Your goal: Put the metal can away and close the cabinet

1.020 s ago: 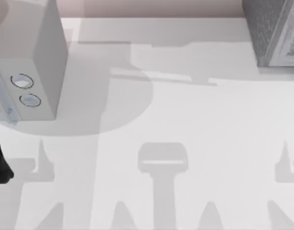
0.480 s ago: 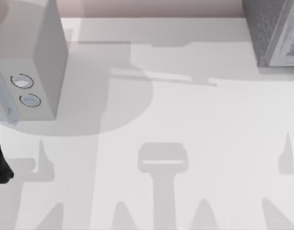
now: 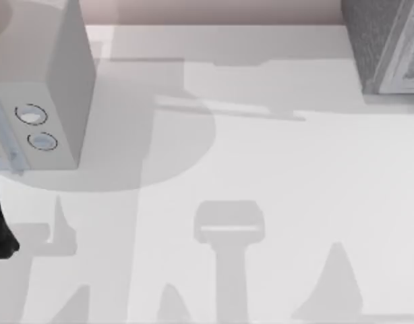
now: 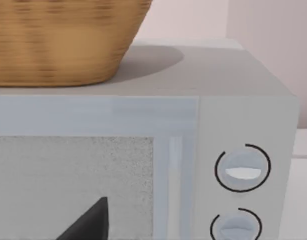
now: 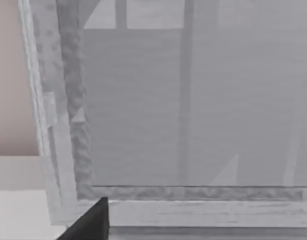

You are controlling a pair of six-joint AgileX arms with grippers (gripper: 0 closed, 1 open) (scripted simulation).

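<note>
— nothing of the job looked finished, did it? where was the cabinet [image 3: 386, 44]?
— at the far right corner of the tabletop [image 3: 274, 169] in the top view, cut off by the edge. the right wrist view faced its paler framed front [image 5: 193, 207] close up, with a grey panel behind the frame.
— open or closed?
— i couldn't tell from that. i also couldn't pick out a metal can anywhere, so i'd judge both stowing and closing were yet to do.
— and the jaws?
— a dark finger [image 5: 91, 222] sat low in the right wrist view, near the cabinet's frame; another [image 4: 88, 222] in the left wrist view, before the pale grey box [image 3: 55, 88] with two rings. spread or pressed together, i couldn't tell for either.
— anything else?
— a wicker basket [image 4: 63, 40] stood on top of that box.
</note>
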